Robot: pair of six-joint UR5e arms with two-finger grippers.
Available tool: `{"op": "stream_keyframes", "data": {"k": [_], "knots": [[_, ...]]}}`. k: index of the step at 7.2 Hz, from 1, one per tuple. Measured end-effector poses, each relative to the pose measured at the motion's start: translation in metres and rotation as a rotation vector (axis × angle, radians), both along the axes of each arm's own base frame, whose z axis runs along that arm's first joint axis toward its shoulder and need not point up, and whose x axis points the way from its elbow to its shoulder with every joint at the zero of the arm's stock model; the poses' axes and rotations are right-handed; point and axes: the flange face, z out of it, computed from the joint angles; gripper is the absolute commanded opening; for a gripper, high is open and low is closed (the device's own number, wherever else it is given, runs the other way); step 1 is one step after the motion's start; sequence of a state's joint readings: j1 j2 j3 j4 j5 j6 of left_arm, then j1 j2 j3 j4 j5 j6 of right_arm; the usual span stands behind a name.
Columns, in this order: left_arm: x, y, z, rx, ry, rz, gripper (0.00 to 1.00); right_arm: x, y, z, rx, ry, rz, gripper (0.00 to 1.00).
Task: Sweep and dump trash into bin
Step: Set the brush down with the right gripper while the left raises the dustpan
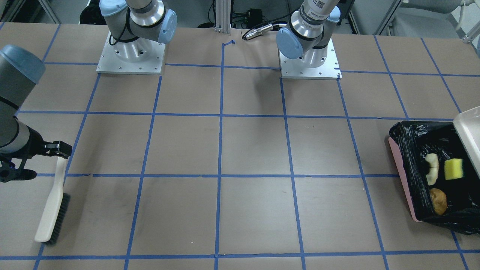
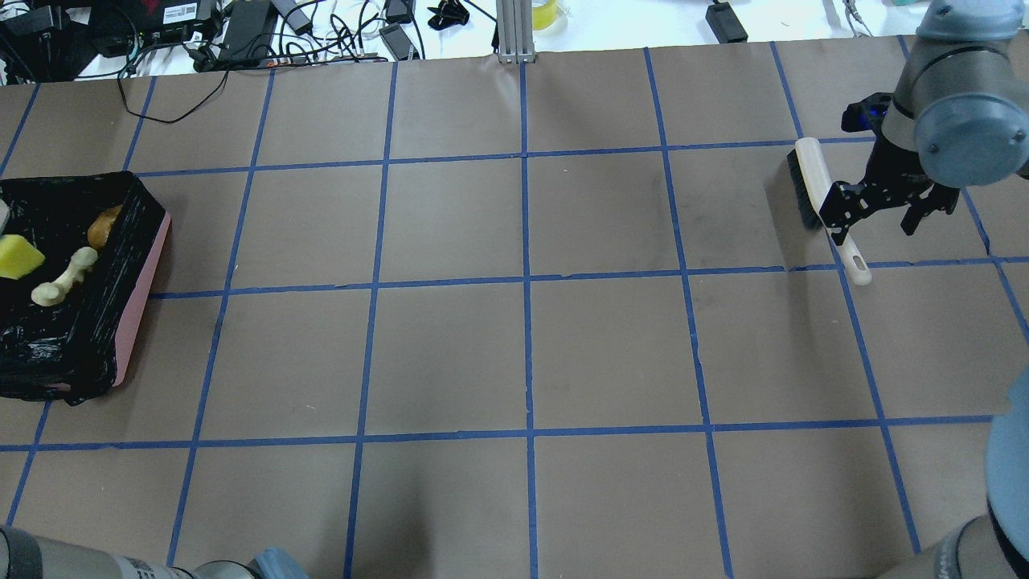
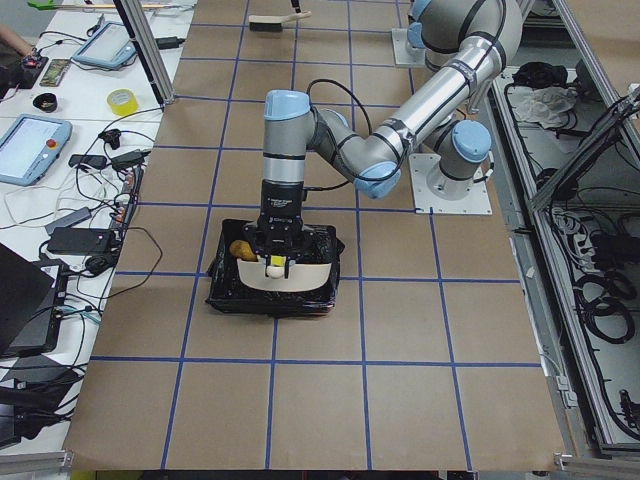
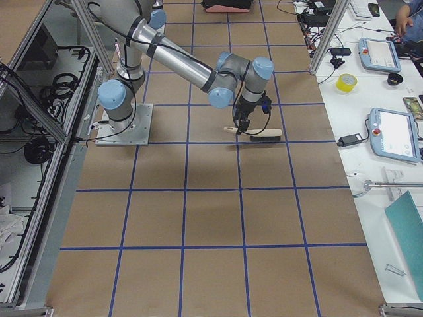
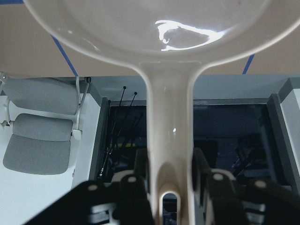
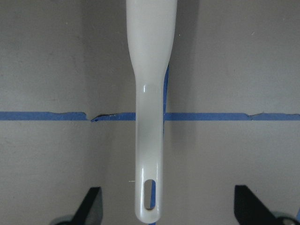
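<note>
The pink bin (image 1: 403,172) with its black bag stands at the table's end on my left side. In it lie the golden potato lump (image 1: 438,200), the tan croissant piece (image 1: 432,168) and the yellow wedge (image 1: 453,168); all three also show in the overhead view (image 2: 64,276). My left gripper (image 5: 168,187) is shut on the handle of the beige dustpan (image 5: 168,47), held tilted over the bin (image 3: 290,275). My right gripper (image 6: 171,206) is wide open, its fingers either side of the handle of the white brush (image 6: 150,117) without touching it. The brush (image 1: 52,210) lies on the table.
The brown table top (image 2: 522,346) carries a grid of blue tape. Both arm bases (image 1: 131,52) stand on the robot's side. Cables and devices (image 2: 241,32) lie beyond the far edge.
</note>
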State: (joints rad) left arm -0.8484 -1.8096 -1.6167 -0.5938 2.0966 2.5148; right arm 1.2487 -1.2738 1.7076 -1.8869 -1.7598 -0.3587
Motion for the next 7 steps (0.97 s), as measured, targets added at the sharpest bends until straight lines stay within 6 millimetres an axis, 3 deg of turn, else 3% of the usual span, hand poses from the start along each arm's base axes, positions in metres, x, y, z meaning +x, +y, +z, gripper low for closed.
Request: {"op": "stream_keyframes", "data": {"k": [2, 5, 7], "knots": [[-0.034, 0.002, 0.002, -0.017, -0.057, -0.012, 0.0, 0.038, 0.01, 0.051, -0.087, 0.021, 0.05, 1.0], [-0.045, -0.006, 0.016, -0.069, 0.026, -0.09, 0.0, 0.15, 0.037, 0.134, -0.201, -0.02, 0.054, 1.0], [-0.053, -0.019, 0.017, -0.099, 0.187, -0.168, 0.0, 0.188, 0.066, 0.18, -0.185, -0.07, -0.021, 1.0]]}}
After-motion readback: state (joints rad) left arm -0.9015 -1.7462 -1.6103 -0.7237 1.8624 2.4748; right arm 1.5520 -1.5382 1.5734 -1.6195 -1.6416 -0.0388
